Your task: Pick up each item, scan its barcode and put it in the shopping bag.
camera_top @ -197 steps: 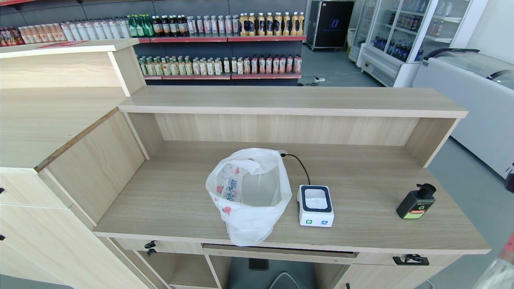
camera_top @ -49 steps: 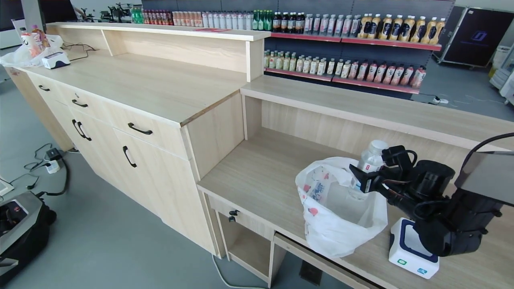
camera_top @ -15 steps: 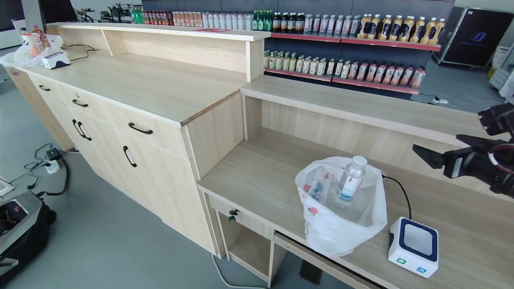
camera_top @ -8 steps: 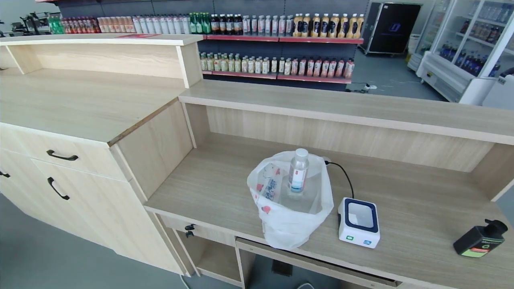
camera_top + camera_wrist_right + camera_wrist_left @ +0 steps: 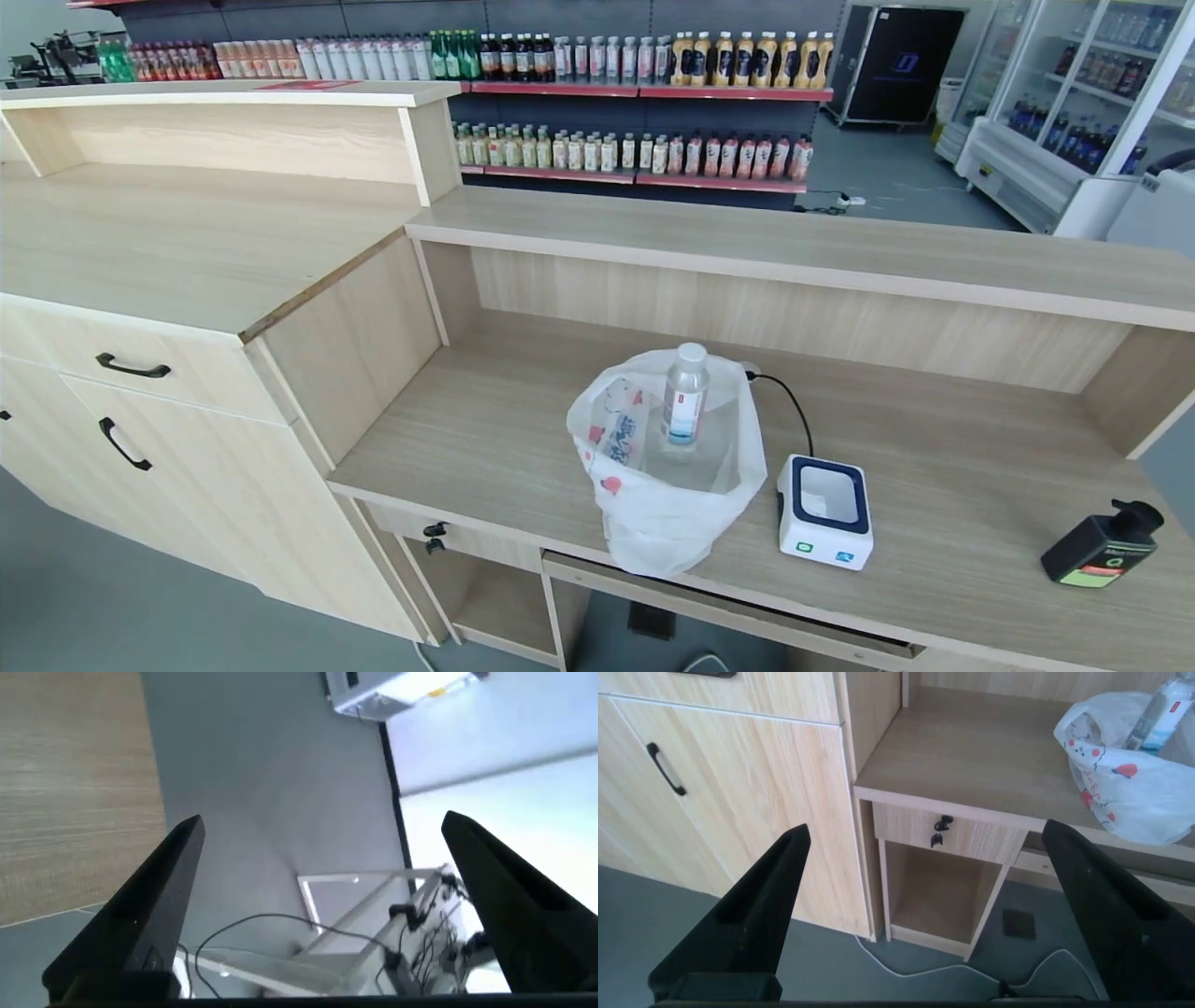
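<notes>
Where the shopping bag point(image 5: 653, 523) stands on the near part of the table point(image 5: 485, 439), a clear bottle point(image 5: 684, 397) with a white cap is seen upright inside it, its neck rising above the bag's open mouth. The bag is made of thin white plastic with red and blue print. Just to the right of it, a scanner point(image 5: 825, 511) is set flat on the table, white-bodied, with a dark blue frame around its upward-facing window. A black cable point(image 5: 784, 401) is led from the scanner toward the far side of the bag. A black pump bottle point(image 5: 1100, 548) is placed at the right end of the table, well apart from the scanner.

The left pincer point(image 5: 926, 831) is held open, its two dark fingers point(image 5: 738, 924) spread wide with nothing between them; past it the table's near left corner, a small drawer point(image 5: 990, 835) beneath it and the bag are seen. The right pincer point(image 5: 322, 819) is likewise spread wide and grips nothing, with grey floor point(image 5: 271, 784) and a wood panel point(image 5: 65, 793) behind it.

A raised ledge point(image 5: 794, 247) is carried along the table's far side, and a taller cabinet point(image 5: 140, 280) with black handles is joined on the left. Shelves point(image 5: 635, 89) lined with drink bottles are seen far behind, and glass-door coolers point(image 5: 1074, 93) far to the right.
</notes>
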